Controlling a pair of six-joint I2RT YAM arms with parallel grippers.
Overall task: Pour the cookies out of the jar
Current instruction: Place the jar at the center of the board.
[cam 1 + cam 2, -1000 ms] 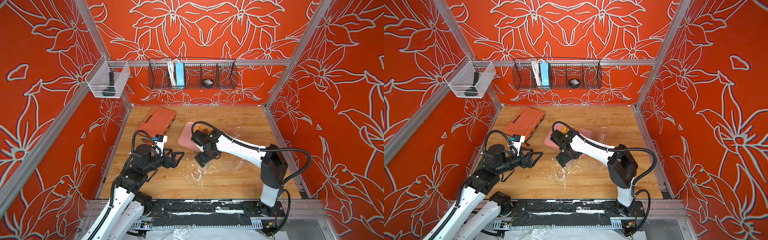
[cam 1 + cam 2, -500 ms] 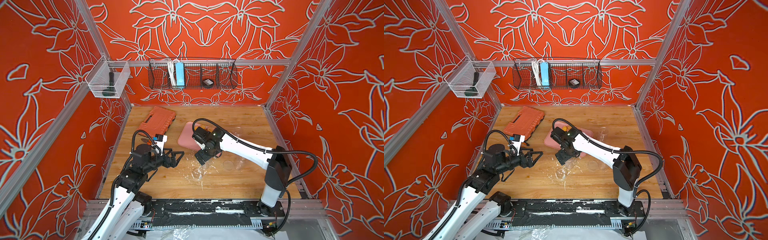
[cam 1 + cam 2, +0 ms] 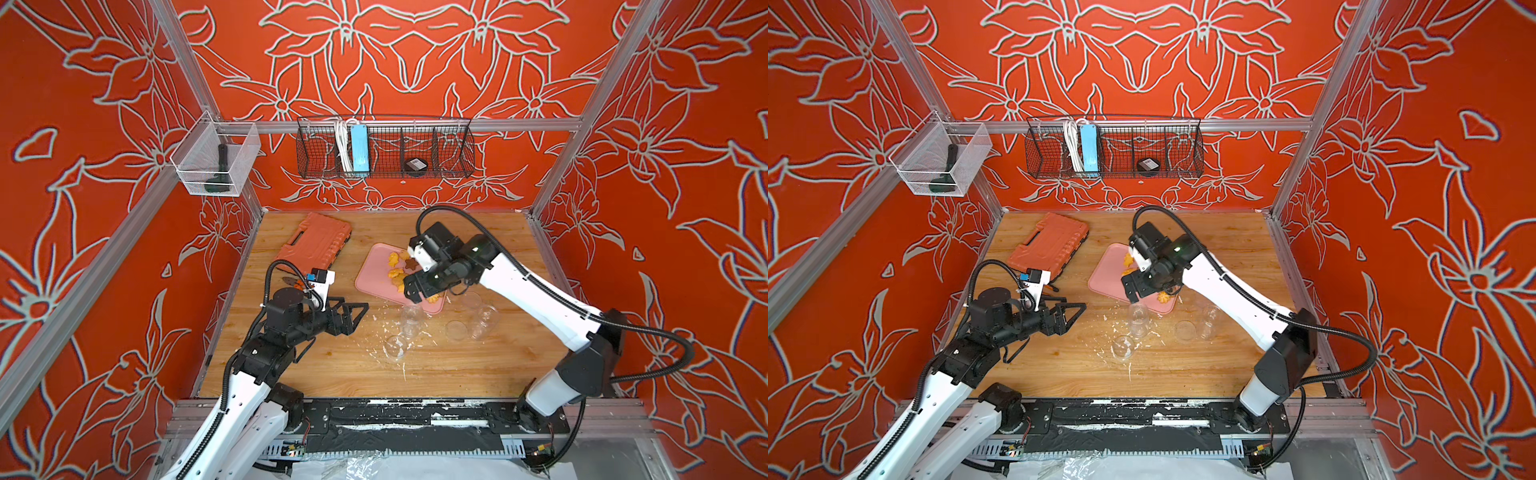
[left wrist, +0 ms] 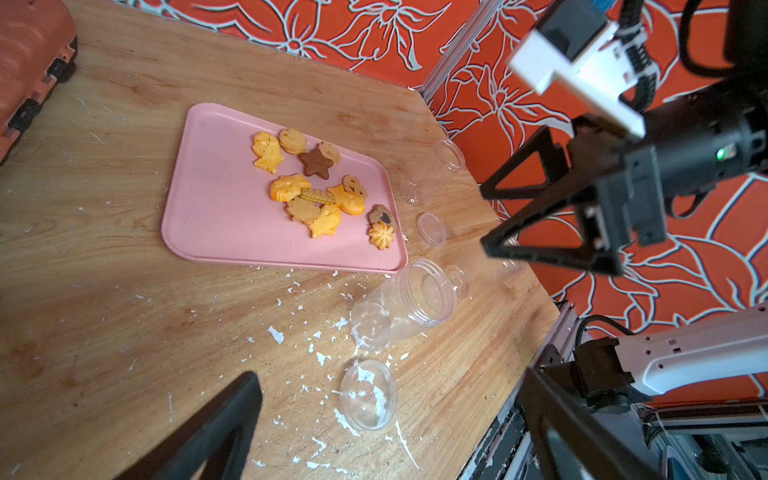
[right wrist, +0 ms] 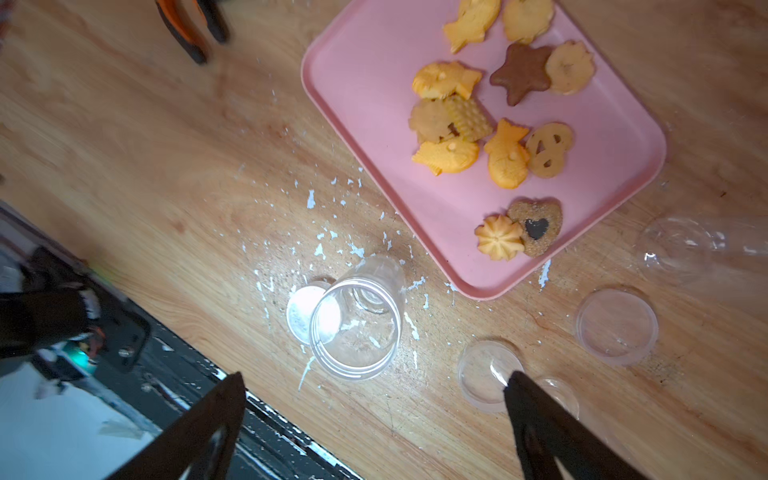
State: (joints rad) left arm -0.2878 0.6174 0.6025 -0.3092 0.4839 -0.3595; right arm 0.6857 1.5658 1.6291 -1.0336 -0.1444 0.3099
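The cookies (image 5: 507, 156) all lie on the pink tray (image 5: 365, 83) in a loose cluster towards one short end, some overlapping, with the brown star among the tan and orange ones. The clear jar (image 5: 357, 328) sits on the wooden table (image 4: 124, 291) just off the tray's near corner. It looks empty apart from a few white flecks clinging inside, so the pour seems to be done. It appears to stand mouth up, though the wrist views leave its tilt uncertain. Its lid (image 4: 368, 395) lies flat beside it among white flakes (image 4: 276, 334), and more clear lids (image 5: 615, 326) lie further along the table. The right gripper (image 3: 417, 289) hangs above the tray's near end with its jaws spread wide and nothing between them. The left gripper (image 3: 352, 318) is spread just as wide and empty over bare table beside the jar. The cookies are probably light, stiff and brittle, likely to chip if pinched, so they are better tipped than grasped. The jar looks like thin smooth plastic, light and slippery. The best hold is likely across the straight wall below the threaded neck, with gentle pressure so it neither squirts out nor buckles.
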